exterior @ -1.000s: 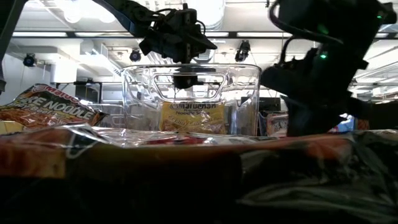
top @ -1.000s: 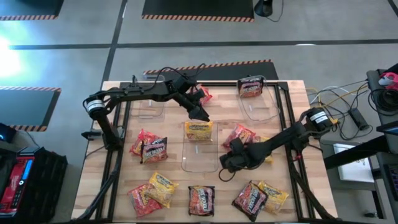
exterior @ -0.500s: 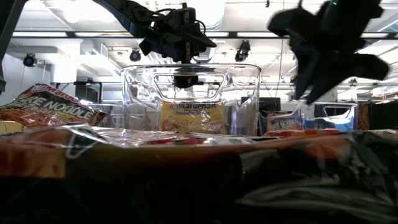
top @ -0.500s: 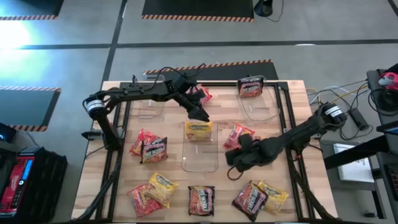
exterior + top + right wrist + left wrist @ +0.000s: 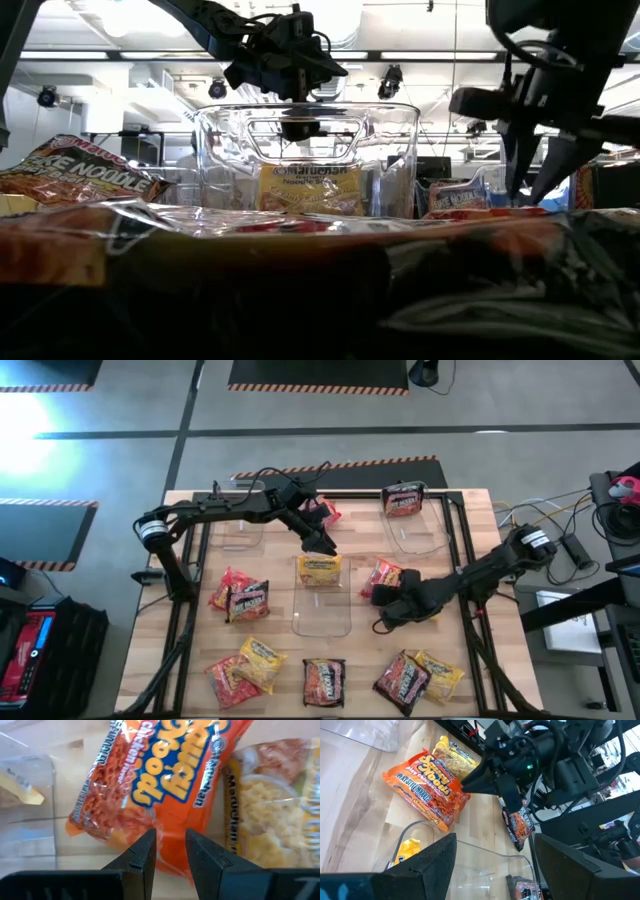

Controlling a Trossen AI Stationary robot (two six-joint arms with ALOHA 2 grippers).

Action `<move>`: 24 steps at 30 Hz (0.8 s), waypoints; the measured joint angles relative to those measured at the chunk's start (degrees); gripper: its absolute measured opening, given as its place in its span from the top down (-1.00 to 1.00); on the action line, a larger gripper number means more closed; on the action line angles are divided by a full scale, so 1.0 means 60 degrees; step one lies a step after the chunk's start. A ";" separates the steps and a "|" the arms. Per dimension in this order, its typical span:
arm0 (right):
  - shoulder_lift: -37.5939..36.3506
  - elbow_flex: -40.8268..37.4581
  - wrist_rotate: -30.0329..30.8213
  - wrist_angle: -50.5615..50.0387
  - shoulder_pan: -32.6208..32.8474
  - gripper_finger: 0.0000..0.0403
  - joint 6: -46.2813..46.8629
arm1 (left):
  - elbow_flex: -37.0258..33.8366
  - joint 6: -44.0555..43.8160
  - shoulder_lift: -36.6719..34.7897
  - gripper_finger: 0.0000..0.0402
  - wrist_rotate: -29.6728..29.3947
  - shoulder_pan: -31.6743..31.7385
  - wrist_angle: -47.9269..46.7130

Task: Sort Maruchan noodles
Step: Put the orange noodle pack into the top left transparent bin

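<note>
My left gripper (image 5: 322, 546) hangs open over the far end of the middle clear bin (image 5: 322, 615), just above the yellow packet (image 5: 320, 570) that stands upright in it; the packet's corner shows in the left wrist view (image 5: 409, 849). My right gripper (image 5: 386, 598) hovers over the near edge of a red-orange packet (image 5: 386, 574) that lies flat on the table right of that bin. Its fingers (image 5: 142, 855) point down at the packet (image 5: 165, 785) with a narrow gap, holding nothing. A yellow packet (image 5: 270, 815) lies beside the red one, partly under the right arm.
A clear bin at the far right (image 5: 418, 532) holds a dark packet (image 5: 404, 500). Another clear bin (image 5: 243, 532) stands at the far left. A red packet (image 5: 325, 512) lies under the left arm. Loose packets lie at the left (image 5: 240, 598) and along the near edge (image 5: 323, 680).
My right gripper has moved from beside the middle bin's right wall toward the table's right and far edges, and now stands over the red-orange packet with its fingers pointing down.
</note>
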 joint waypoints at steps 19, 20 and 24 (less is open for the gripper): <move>0.0499 -0.0567 0.1105 0.3294 -0.1320 0.54 -0.1977 | 0.0000 -0.0043 0.0000 -0.24 -0.0003 0.0065 0.0040; 0.0373 -0.0519 0.1117 0.3291 -0.1317 0.54 -0.2075 | 0.0000 -0.0050 0.0000 -0.24 -0.0006 0.0073 0.0036; -0.0169 -0.0306 0.1118 0.3273 -0.1138 0.54 -0.2476 | 0.0000 -0.0051 0.0000 -0.24 -0.0006 0.0105 0.0032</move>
